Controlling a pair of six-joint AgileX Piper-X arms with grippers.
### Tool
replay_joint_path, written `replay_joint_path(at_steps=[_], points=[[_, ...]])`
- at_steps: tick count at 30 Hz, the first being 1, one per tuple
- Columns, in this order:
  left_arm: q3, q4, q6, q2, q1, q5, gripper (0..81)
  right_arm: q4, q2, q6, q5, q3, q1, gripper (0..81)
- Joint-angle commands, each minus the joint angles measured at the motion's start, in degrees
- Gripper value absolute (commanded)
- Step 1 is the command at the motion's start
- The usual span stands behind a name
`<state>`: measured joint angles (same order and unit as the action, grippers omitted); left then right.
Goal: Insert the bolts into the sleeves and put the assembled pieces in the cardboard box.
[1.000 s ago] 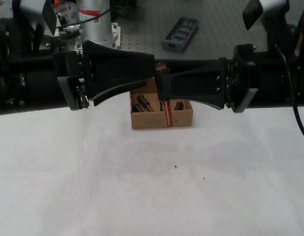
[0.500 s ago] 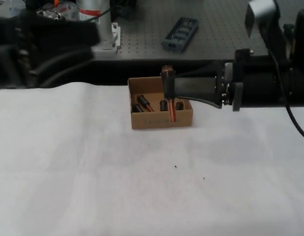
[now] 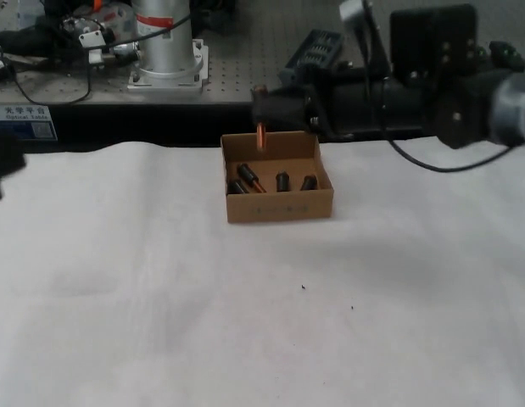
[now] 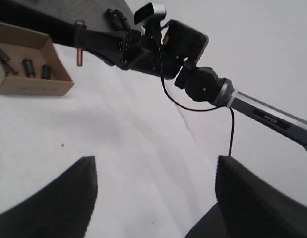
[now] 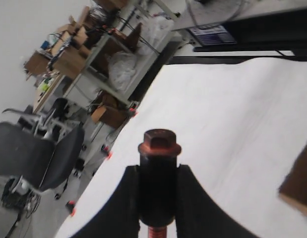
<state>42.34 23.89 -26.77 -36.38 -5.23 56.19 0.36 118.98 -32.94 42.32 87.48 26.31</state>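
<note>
- The bolt [image 5: 159,144], copper-coloured with a flanged hex head, sits inside a black sleeve [image 5: 156,191]. Its threaded end pokes out of the sleeve's other end.
- The right gripper [image 3: 275,108] has its jaws clamped on the sleeve, one on each side, with the bolt head clear of them.
- In the high view the piece hangs upright, head up. Its threaded end shows against the far inner wall of the cardboard box [image 3: 279,206] and touches nothing. I cannot tell whether it is over the inside of the box.
- Several assembled pieces [image 3: 282,181] lie on the floor of the box, dark sleeves with copper ends showing.
- The box stands on a white cloth [image 3: 245,305] that covers the near part of the table [image 3: 237,59].
- The left gripper [image 4: 155,171] is well away from the box, high over the cloth. Its jaws are wide apart and hold nothing.
- On the bare perforated surface behind the box stand a silver post [image 3: 164,38] and a dark ribbed tray [image 3: 317,47].
</note>
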Motion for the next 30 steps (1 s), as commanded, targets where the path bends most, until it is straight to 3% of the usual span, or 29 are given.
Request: replay_joint_path(at_steps=[1,10,16,21,24,28,30], points=[[0.20,10.93,6.48,5.65,-1.38,-4.87,49.1,1.61,1.23,0.57,-0.64,3.00,-0.61,3.2],[0.20,16.09,8.13,9.40,-1.45,-8.34,49.1,13.20,15.07,0.57,-10.03,19.74,-1.49,3.2],[0.20,16.33,8.37,9.40,-1.45,-9.54,49.1,16.88,16.82,0.88,-16.19,22.06,-1.49,3.2],[0.20,16.33,9.28,9.40,-1.45,-9.66,49.1,22.74,16.82,3.24,-17.29,22.03,-1.49,3.7],[0.20,16.33,9.28,9.40,-1.45,-9.66,49.1,25.11,16.82,4.95,-16.87,22.03,-1.49,11.6],[0.20,16.33,9.28,9.40,-1.45,-9.66,49.1,25.94,16.82,4.61,-16.89,22.03,-1.49,33.7],[0.20,16.33,9.28,9.40,-1.45,-9.66,49.1,25.94,16.71,4.62,-16.89,22.03,-1.49,34.8]])
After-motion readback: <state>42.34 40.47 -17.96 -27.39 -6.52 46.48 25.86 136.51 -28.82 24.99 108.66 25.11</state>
